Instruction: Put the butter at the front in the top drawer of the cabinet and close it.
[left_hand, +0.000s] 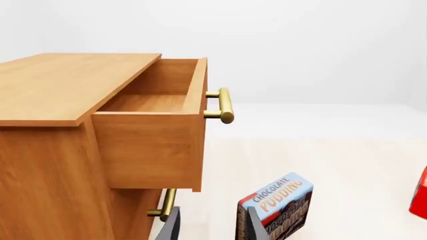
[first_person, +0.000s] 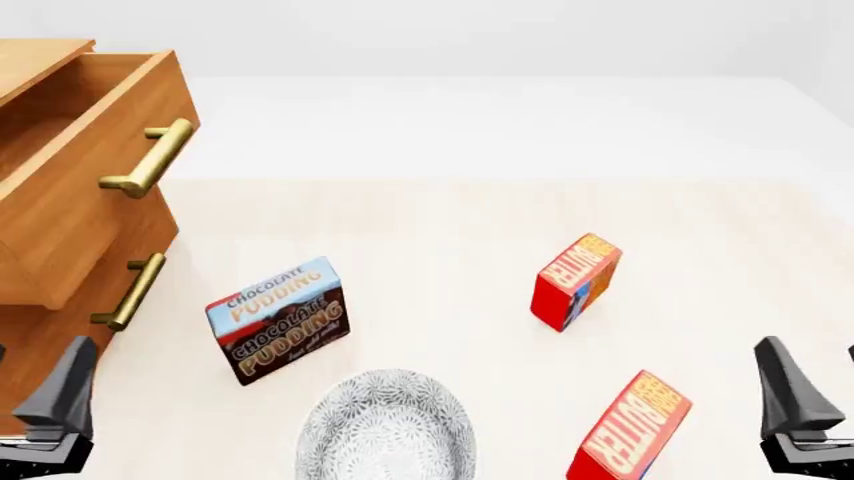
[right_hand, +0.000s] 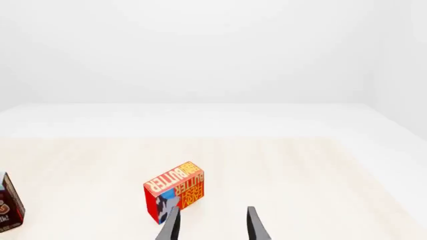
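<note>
The butter (first_person: 630, 427), a small red carton with an orange face and white "BUTTER" lettering, is seen tilted at the lower right of the front view, nearest the camera. An identical twin carton (first_person: 577, 281) is recorded farther back, right of centre; a blue patch is noted on its side in the right wrist view (right_hand: 174, 198). The top drawer (first_person: 83, 160) of the cabinet (left_hand: 47, 150) is seen pulled open at upper left. A chocolate pudding box (first_person: 278, 319) and a patterned bowl (first_person: 386, 425) are placed lower centre-left on the table (first_person: 441, 230). The left claw (left_hand: 210, 225) and right claw (right_hand: 212, 226) are both observed apart, holding nothing.
</note>
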